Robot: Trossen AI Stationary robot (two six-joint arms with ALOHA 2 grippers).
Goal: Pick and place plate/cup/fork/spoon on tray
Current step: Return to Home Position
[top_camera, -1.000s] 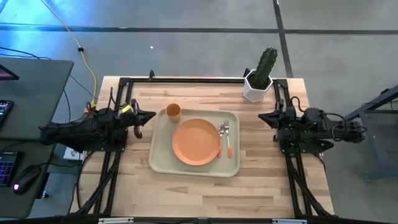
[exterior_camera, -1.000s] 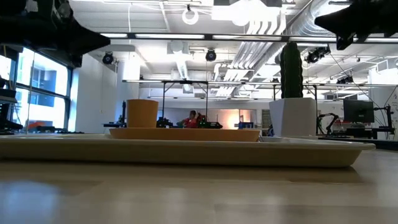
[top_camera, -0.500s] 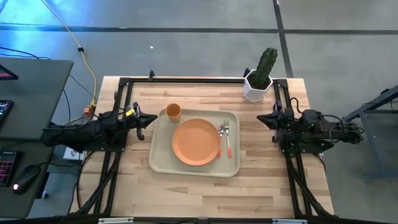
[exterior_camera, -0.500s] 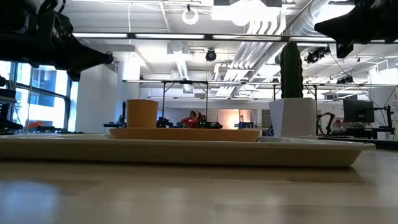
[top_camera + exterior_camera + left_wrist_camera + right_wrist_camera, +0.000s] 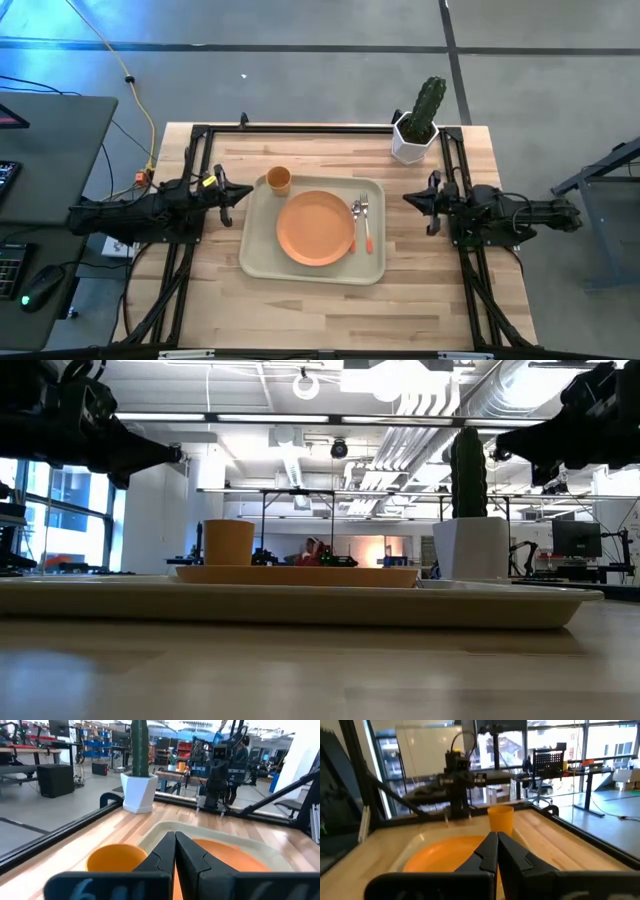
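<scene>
Left tool (image 5: 243,190) pinched together, empty, left of the pale cream rectangular plastic tray (image 5: 262,266). On it, frame centre: small orange plastic cup (image 5: 278,180), round flat orange plate (image 5: 315,228), orange-handled fork (image 5: 357,221) and spoon (image 5: 365,224). Right tool (image 5: 410,199) closed, empty. Risk seems slight: any low sweep could nudge the tray.

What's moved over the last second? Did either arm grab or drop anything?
The left gripper slid slightly toward the tray's left edge early on, then held. The right gripper has just advanced toward the tray's right edge. Both are shut and empty; nothing grabbed or released. The plate, cup, fork and spoon stayed on the tray.
</scene>
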